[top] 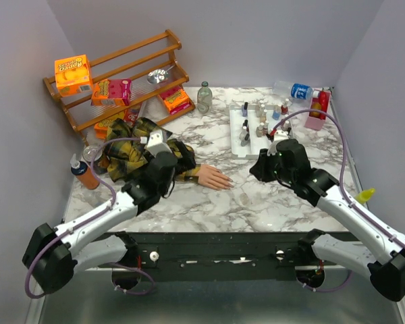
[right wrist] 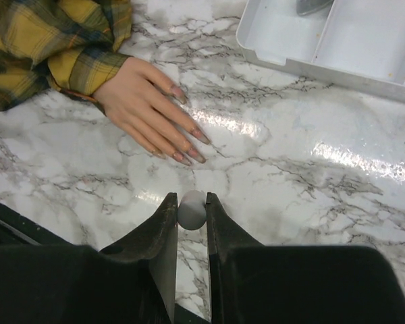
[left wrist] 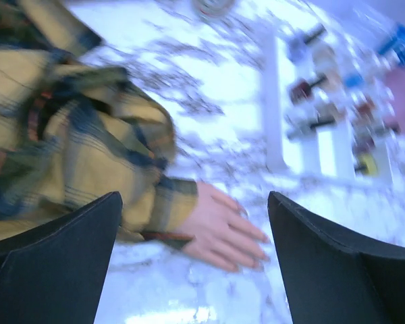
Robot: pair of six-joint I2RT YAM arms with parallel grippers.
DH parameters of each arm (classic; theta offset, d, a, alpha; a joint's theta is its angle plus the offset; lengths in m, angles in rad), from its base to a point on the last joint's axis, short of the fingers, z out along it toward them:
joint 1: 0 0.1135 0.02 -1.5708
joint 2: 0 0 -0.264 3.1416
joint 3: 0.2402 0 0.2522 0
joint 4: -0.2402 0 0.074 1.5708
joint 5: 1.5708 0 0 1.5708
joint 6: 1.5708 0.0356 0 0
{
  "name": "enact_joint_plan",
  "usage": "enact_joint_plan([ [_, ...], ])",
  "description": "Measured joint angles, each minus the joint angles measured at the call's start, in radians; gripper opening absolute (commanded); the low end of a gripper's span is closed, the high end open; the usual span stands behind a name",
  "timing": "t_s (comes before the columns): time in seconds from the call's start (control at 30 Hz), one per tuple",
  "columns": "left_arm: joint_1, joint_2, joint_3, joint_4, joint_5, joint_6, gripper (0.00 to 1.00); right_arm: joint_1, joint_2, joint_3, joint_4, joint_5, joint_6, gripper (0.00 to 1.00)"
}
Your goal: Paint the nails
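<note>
Right gripper (right wrist: 191, 201) is pinching a small round pale-grey knob (right wrist: 192, 212) near dark nails (right wrist: 201, 136) of the peach mannequin hand (right wrist: 138, 94); left gripper (left wrist: 194, 197) is hanging, 2 fingers (left wrist: 67, 250) wide apart, holding nothing.

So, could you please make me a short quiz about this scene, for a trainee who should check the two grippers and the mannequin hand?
1. True or false: the left gripper is shut.
2. What does the right gripper pinch between its fingers? A) a small pale round piece B) a pencil C) nothing
3. Fill in the missing word: the mannequin hand lies palm down on the ___ table.
Key: 1 false, its jaws stand wide open; 2 A; 3 marble.
</note>
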Motion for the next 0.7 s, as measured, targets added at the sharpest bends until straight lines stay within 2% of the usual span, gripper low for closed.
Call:
enact_joint_plan([
  [0.1,-0.135,-0.079,-0.188,0.239,0.032,0.163,0.99,0.0,-0.022,0.006,-0.048,-0.009,0.006,0.01],
  [0.17,-0.226,-0.072,-0.285,0.38,0.053,0.288,0.99,0.0,-0.037,0.015,-0.085,-0.016,0.007,0.01],
  [0.27,-0.351,0.011,-0.362,0.576,0.066,0.471,0.99,0.0,-0.062,0.021,-0.125,-0.032,0.006,0.01],
  [0.37,-0.453,0.182,-0.393,0.823,0.078,0.646,0.99,0.0,-0.09,0.021,-0.154,-0.042,0.006,0.01],
  [0.43,-0.501,0.317,-0.407,0.991,0.081,0.748,0.99,0.0,-0.101,0.02,-0.158,-0.044,0.006,0.01],
  [0.57,-0.538,0.513,-0.41,1.197,0.129,0.886,0.99,0.0,-0.113,0.016,-0.162,-0.053,0.006,0.01],
  [0.7,-0.539,0.599,-0.401,1.291,0.178,0.943,0.96,0.0,-0.135,0.0,-0.163,-0.056,0.006,0.01],
])
